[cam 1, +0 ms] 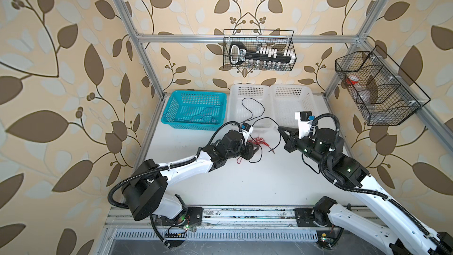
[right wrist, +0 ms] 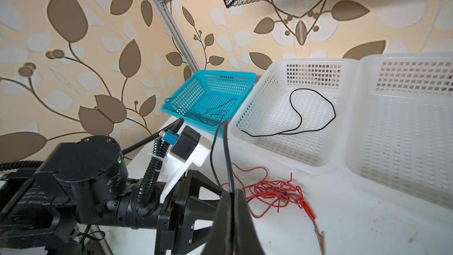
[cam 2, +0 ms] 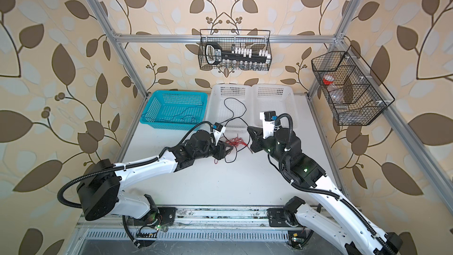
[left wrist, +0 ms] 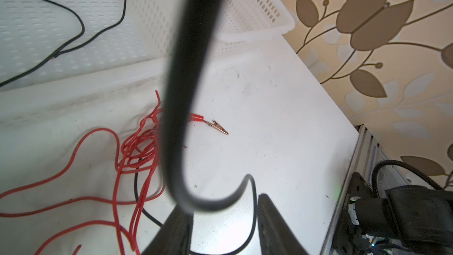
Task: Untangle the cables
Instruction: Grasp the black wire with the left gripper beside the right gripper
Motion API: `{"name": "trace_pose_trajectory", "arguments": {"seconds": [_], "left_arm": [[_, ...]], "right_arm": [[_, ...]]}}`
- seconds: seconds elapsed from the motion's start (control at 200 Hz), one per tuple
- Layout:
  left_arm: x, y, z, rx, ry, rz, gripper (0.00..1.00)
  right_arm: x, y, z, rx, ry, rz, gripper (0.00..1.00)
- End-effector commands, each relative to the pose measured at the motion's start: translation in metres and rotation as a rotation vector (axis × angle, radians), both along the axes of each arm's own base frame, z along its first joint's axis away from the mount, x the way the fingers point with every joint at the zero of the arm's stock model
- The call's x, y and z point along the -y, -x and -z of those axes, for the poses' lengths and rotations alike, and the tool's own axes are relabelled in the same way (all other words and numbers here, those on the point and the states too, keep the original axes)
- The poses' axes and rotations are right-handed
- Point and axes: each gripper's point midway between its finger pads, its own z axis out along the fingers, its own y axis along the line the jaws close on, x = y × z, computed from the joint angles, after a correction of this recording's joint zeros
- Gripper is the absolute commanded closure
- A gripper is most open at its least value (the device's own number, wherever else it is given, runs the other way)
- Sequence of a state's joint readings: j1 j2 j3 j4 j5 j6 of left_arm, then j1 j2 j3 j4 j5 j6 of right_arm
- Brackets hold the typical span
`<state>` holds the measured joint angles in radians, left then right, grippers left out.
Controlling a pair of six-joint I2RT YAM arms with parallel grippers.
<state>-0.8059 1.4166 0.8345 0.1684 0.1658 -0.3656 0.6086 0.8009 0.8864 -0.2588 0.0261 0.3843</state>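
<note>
Tangled cables (cam 1: 256, 141) before middle basket (cam 1: 248, 91)

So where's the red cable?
In a top view the red cable lies bunched on the table between the left gripper and right gripper, near the middle basket.

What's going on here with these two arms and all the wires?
It's an untangling job. The right tool is shut on the black cable and holds it up off the table. Another black cable loops inside a white basket. The left tool stands open around the held cable, beside the red cable, which lies bunched on the table. A blue cable lies in the blue basket.
</note>
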Motion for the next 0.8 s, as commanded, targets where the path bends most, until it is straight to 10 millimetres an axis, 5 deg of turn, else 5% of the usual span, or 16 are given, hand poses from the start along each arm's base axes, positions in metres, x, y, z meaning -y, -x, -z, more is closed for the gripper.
{"name": "trace_pose_trajectory", "arguments": {"seconds": [0.0,0.12,0.195,0.275,0.595,0.7,0.795], "left_arm": [[0.011,-0.014,-0.040,0.094,0.060,-0.016,0.62],[0.016,-0.016,-0.055,0.119,0.083,-0.007,0.64],[0.019,-0.017,-0.061,0.125,0.097,-0.004,0.53],[0.022,-0.018,-0.066,0.129,0.119,0.002,0.52],[0.025,-0.022,-0.048,0.089,0.093,-0.009,0.82],[0.024,-0.020,-0.057,0.095,0.098,-0.004,1.00],[0.025,-0.020,-0.067,0.103,0.098,-0.002,1.00]], "right_arm": [[0.002,0.004,-0.023,0.048,-0.027,-0.004,1.00],[0.000,0.006,-0.029,0.061,-0.044,-0.019,1.00],[-0.002,0.007,-0.031,0.066,-0.052,-0.034,1.00],[-0.002,0.008,-0.034,0.072,-0.062,-0.042,1.00],[0.012,0.009,-0.047,0.113,-0.084,-0.011,1.00],[0.022,0.004,-0.043,0.114,-0.071,0.033,1.00],[0.027,-0.003,-0.030,0.087,-0.047,0.066,1.00]]}}
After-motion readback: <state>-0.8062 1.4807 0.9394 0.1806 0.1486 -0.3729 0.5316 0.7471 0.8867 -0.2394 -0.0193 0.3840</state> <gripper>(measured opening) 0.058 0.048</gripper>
